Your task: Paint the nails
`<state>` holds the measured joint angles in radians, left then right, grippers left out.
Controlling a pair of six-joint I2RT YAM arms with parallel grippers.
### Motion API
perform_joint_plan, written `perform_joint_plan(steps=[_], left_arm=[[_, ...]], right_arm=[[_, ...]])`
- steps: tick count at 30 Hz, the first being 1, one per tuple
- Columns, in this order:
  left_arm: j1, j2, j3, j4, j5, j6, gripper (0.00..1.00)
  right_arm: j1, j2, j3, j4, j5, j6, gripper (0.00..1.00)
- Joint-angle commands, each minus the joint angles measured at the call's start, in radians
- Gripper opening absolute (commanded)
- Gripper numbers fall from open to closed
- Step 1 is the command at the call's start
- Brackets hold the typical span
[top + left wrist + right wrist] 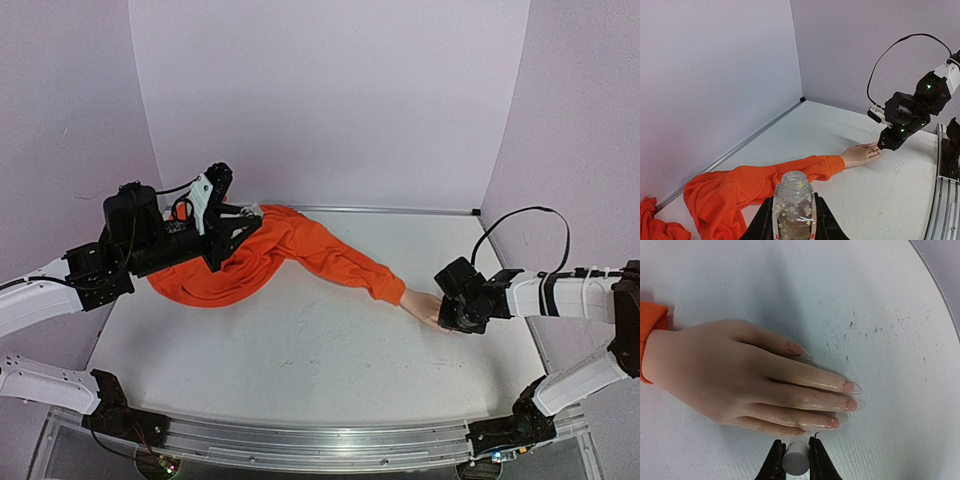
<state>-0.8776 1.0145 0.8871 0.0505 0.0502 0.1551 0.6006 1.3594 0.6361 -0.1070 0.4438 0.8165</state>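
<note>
The pale mannequin hand (730,380) lies flat on the white table, fingers stretched right, joined to an orange sleeve (310,250). Its nails (847,386) look pinkish and glossy. My right gripper (795,452) is shut on a white cylindrical brush cap (795,460), whose front end sits right at the little finger's tip (800,431). From above, the right gripper (447,318) hovers over the hand (420,304). My left gripper (793,222) is shut on a small clear glassy bottle (793,197), uncapped and upright, held above the orange cloth at the far left (248,211).
The rest of the orange garment (200,280) lies bunched under the left arm. Lilac walls close in the back and both sides. A metal rail (320,440) runs along the near edge. A black cable (520,220) loops above the right arm.
</note>
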Motion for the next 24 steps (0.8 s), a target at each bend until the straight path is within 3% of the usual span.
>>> perform_joint_plan(steps=[1, 12, 24], left_arm=[[0.006, -0.019, 0.007, 0.047, 0.006, -0.015, 0.00], [0.006, -0.025, 0.008, 0.047, 0.009, -0.015, 0.00], [0.006, -0.023, 0.009, 0.047, 0.017, -0.019, 0.00]], right_arm=[[-0.002, -0.002, 0.013, -0.063, 0.027, 0.030, 0.00], [-0.003, -0.009, 0.006, -0.111, 0.043, 0.078, 0.00], [0.000, -0.165, -0.028, -0.083, 0.034, 0.054, 0.00]])
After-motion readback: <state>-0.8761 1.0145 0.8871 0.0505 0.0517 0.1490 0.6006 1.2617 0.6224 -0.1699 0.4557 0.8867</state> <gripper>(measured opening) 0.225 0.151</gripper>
